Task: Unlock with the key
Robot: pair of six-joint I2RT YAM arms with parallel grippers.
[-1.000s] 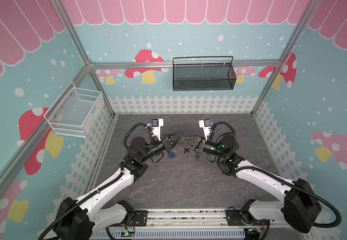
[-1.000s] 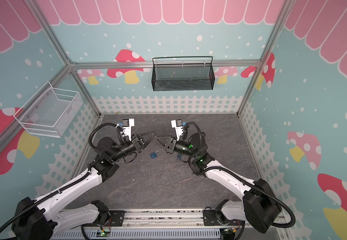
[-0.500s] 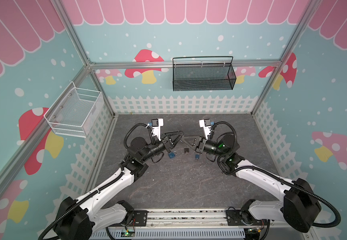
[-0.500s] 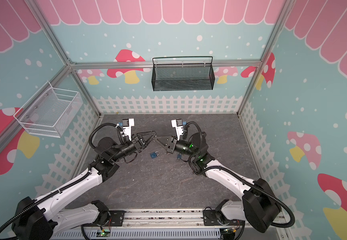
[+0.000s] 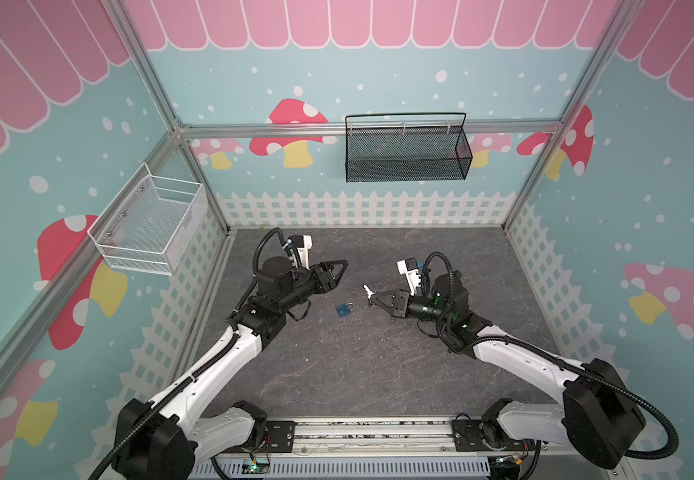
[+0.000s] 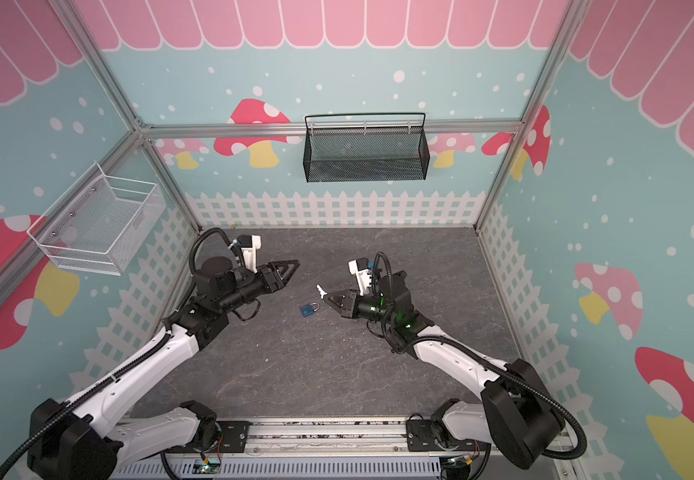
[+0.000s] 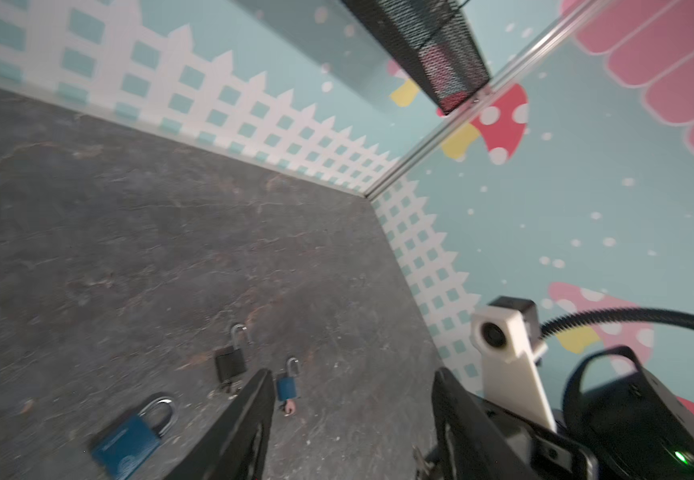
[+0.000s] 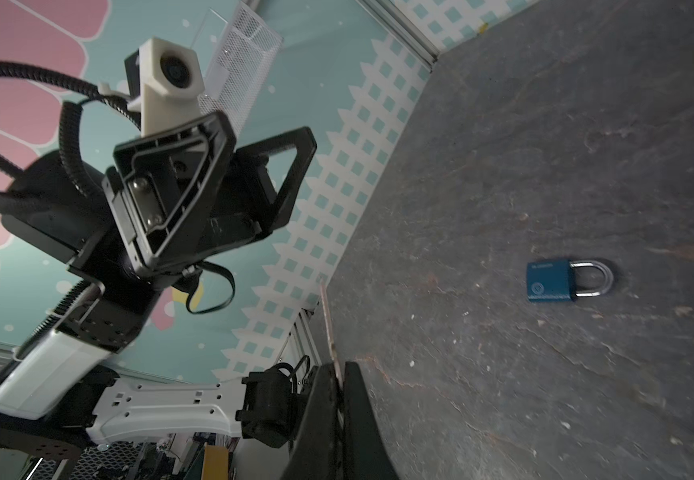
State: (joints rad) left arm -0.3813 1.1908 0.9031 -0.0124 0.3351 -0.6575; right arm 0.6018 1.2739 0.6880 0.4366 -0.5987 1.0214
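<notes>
Silver-coloured flat metal key (image 5: 366,289): one end is clamped at the tip of the right gripper (image 5: 375,296), and the other end projects forward, clear of the table. The right wrist view shows the key edge-on, with both fingers pressed against it.

Blue rectangular padlock with a steel shackle (image 5: 343,309): it lies flat on the dark grey stone-patterned table (image 5: 337,374), between the two grippers. It is near the key but apart from it, and nothing holds it. In the right wrist view both legs of the shackle (image 8: 592,276) appear seated in the body, so the lock is judged still locked. Its keyway is not visible in any view.

Left gripper (image 5: 339,268): released. Its black triangular fingers (image 7: 253,419) stand apart with nothing between them, raised above the table to one side of the padlock.

Other items, left wrist view only: a black padlock (image 7: 231,362) and a smaller blue padlock (image 7: 286,385) lie close together, each with its shackle swung open. A small object at the base of the smaller one is too blurred to identify.

Task status, as judged:
- Done: the key is secured in the right gripper.
- Left: steady the large blue padlock, align the key with the keyway, insert it, turn it, and free the shackle.
</notes>
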